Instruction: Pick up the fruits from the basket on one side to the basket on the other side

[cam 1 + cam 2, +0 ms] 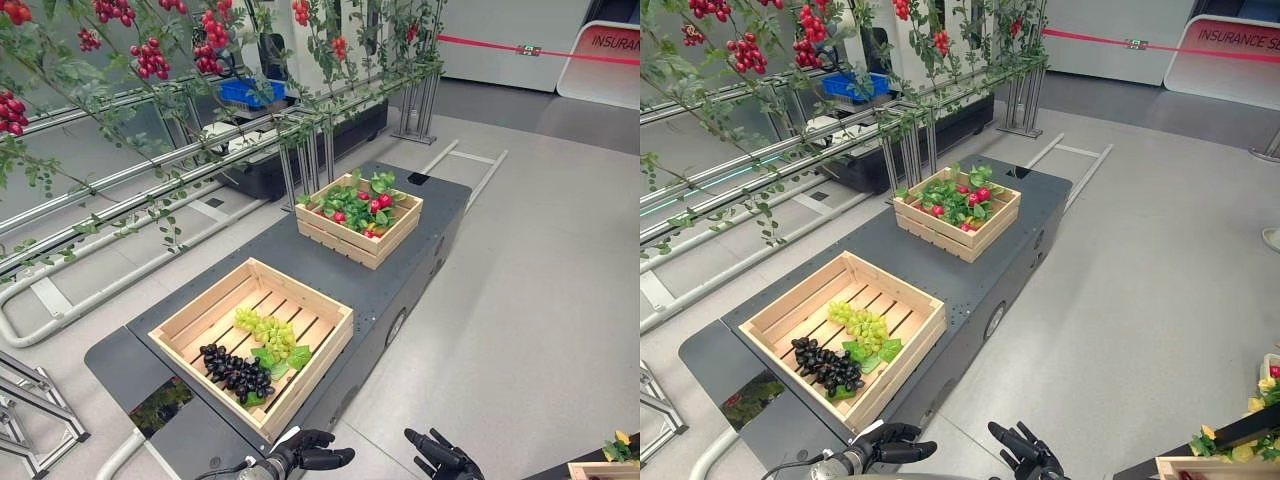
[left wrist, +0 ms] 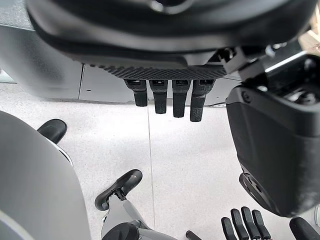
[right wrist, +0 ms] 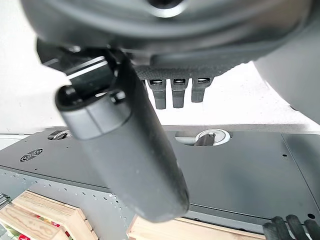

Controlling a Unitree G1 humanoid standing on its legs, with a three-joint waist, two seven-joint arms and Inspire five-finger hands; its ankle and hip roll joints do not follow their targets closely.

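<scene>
A pale wooden crate [image 1: 195,310] stands on the near end of a dark platform [image 1: 400,270]. It holds a bunch of green grapes [image 1: 268,333], a bunch of black grapes [image 1: 235,372] and some leaves. A second, smaller crate [image 1: 345,240] at the far end holds red fruits [image 1: 380,202] among green leaves. My left hand [image 1: 310,455] hangs low in front of the near crate, open and empty, its fingers [image 2: 170,100] straight. My right hand [image 1: 440,460] is beside it to the right, also open with nothing in it, its thumb [image 3: 130,150] sticking out.
A metal trellis with leafy vines and red berries [image 1: 150,60] runs along the left and back. A blue bin [image 1: 250,92] sits behind it. The corner of another crate [image 1: 605,465] with fruit shows at the lower right. Grey floor lies to the platform's right.
</scene>
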